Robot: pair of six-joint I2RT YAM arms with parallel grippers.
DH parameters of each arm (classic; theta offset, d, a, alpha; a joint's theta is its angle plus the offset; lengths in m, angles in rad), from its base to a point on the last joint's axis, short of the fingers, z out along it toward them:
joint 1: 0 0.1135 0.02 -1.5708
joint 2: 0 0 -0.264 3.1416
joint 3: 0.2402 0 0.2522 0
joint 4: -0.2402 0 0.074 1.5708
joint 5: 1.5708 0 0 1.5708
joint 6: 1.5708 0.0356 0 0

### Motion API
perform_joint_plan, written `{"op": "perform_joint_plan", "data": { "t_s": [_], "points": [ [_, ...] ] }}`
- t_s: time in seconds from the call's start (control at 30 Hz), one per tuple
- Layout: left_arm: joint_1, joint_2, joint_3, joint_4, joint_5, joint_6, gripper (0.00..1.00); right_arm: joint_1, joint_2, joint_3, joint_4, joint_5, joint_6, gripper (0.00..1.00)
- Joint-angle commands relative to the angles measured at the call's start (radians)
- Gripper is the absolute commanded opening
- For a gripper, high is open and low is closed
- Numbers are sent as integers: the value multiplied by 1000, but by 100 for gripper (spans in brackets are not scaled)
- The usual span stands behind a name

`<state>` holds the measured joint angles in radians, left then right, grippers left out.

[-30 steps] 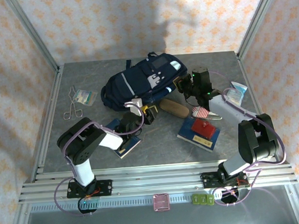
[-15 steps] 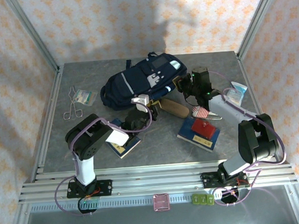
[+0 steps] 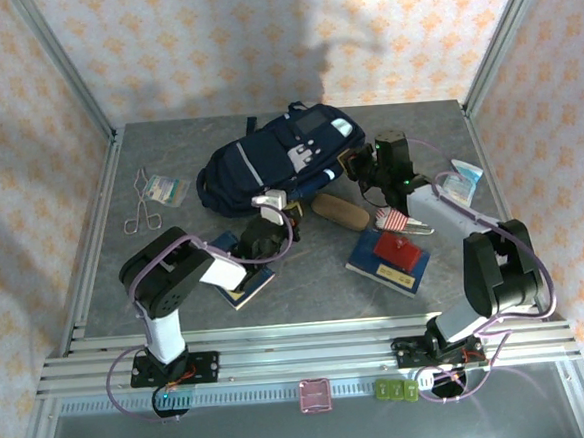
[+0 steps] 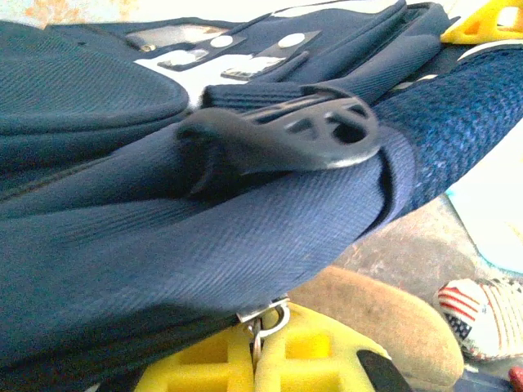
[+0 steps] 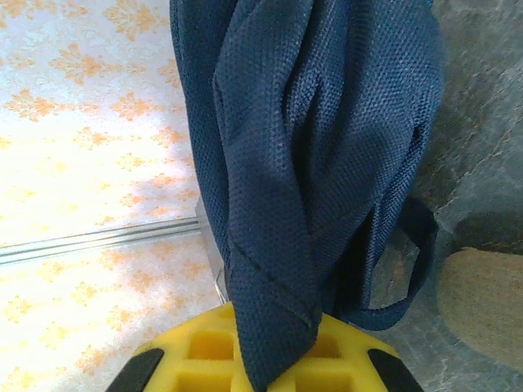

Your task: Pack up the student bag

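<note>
The big blue bag (image 3: 268, 165) lies on the table (image 3: 316, 272), in the middle near the back edge. The left gripper (image 4: 257, 359) is pressed together on the little metal zipper pull (image 4: 263, 320) on the bag's near side. The right gripper (image 5: 265, 359) is pressed together too, pinching a fold of the bag's blue cloth at its right end. A brown case (image 3: 340, 213) lies just beside the bag, on its front side.
</note>
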<state>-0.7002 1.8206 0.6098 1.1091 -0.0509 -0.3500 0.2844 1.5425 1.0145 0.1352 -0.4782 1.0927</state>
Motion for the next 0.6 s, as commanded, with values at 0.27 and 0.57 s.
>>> {"op": "perform_joint_plan", "data": {
  "t_s": [0.27,0.57],
  "points": [
    [36,-172,-63,-352,-28,-37,0,-141,107,56,85,-3,-93,0],
    [66,-267,-76,-580,-43,-22,0,-232,310,203,76,-2,-138,0]
  ]
}}
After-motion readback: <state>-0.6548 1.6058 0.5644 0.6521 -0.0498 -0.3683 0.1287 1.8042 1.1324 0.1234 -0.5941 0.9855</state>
